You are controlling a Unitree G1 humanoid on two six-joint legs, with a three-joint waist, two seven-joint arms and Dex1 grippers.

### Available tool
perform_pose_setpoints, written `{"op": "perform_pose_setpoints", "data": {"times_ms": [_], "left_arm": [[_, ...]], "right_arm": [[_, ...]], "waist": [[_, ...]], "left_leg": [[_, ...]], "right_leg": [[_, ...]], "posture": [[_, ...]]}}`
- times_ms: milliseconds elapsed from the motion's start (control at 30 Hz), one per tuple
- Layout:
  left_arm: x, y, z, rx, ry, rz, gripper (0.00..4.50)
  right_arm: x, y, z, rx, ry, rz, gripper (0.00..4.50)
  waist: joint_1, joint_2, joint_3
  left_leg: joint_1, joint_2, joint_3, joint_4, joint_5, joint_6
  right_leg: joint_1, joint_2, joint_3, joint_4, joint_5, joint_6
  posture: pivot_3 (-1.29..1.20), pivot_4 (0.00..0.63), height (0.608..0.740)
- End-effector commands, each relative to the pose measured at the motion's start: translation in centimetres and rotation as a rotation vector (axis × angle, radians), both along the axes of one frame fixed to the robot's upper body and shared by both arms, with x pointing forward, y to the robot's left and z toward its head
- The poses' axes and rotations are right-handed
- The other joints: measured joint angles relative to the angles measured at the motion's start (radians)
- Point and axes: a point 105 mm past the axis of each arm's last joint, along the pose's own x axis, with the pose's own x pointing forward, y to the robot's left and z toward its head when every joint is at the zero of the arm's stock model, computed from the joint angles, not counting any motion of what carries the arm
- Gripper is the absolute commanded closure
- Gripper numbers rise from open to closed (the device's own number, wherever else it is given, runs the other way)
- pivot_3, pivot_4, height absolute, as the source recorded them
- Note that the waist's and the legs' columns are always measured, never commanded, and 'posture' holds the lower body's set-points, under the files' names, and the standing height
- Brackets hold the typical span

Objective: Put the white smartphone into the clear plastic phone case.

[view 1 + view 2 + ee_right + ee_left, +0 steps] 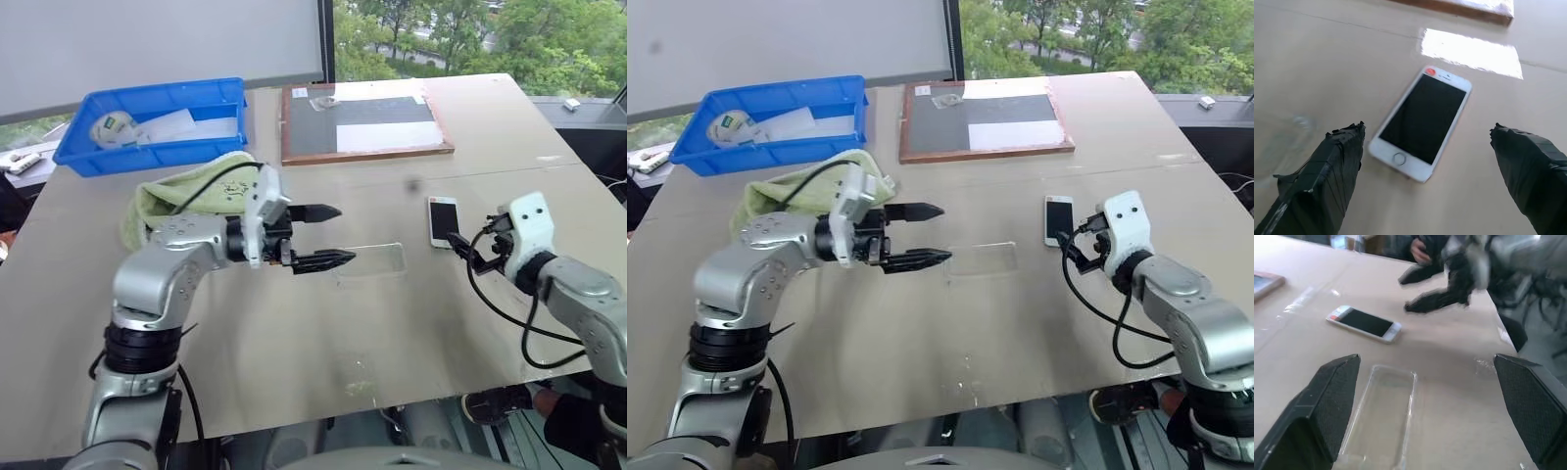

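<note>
Nothing is fitted yet: my 2 grippers, left (330, 236) and right (1430, 186), both stand spread and empty, the flat white smartphone with its dark screen (443, 220) lies on the table just beside the empty clear plastic case (370, 262).

Setting: office-type test room. Plain beige worktop (294, 333) beside large windows (470, 34) onto trees; white roller blind (157, 39); blue parts bin (147, 122); wood-framed board (362, 122).
</note>
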Motion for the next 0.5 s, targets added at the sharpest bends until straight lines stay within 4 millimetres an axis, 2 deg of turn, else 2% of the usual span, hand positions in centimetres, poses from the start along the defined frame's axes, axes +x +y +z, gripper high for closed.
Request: {"op": "perform_pose_setpoints", "data": {"times_ms": [33,233,400,500], "left_arm": [[-0.9,0.5,1.5,-0.025,-0.058,0.028,0.03],[-1.2,0.5,1.4,-0.026,-0.074,0.074,0.03],[-0.9,0.9,1.7,-0.041,-0.090,0.107,0.03],[-1.3,0.9,1.5,-0.031,-0.090,0.091,0.03]], "right_arm": [[2.1,0.3,0.4,0.053,-0.023,-0.067,0.00],[5.1,0.7,-2.4,0.071,0.092,-0.190,0.00],[5.2,0.1,-5.7,0.000,0.222,-0.250,0.00],[4.8,0.1,-6.8,-0.005,0.258,-0.260,0.00]], "waist": [[0.000,0.000,0.000],[0.003,0.000,0.000],[0.001,0.000,-0.001],[0.003,-0.001,-0.001]], "left_leg": [[0.000,0.000,0.000,0.000,0.000,0.000],[0.000,-0.001,0.001,-0.001,0.000,0.000],[0.001,-0.001,0.001,-0.001,0.000,0.000],[0.008,-0.001,0.002,-0.001,0.000,0.000]], "right_leg": [[0.000,0.000,0.000,0.000,0.000,0.000],[0.000,0.001,0.001,0.000,0.001,-0.002],[0.000,0.001,0.002,0.000,0.002,-0.003],[0.007,0.001,0.002,0.000,0.002,-0.003]], "posture": [[0.00,0.150,0.740],[0.00,0.150,0.740],[0.00,0.150,0.740],[0.00,0.150,0.740]]}}
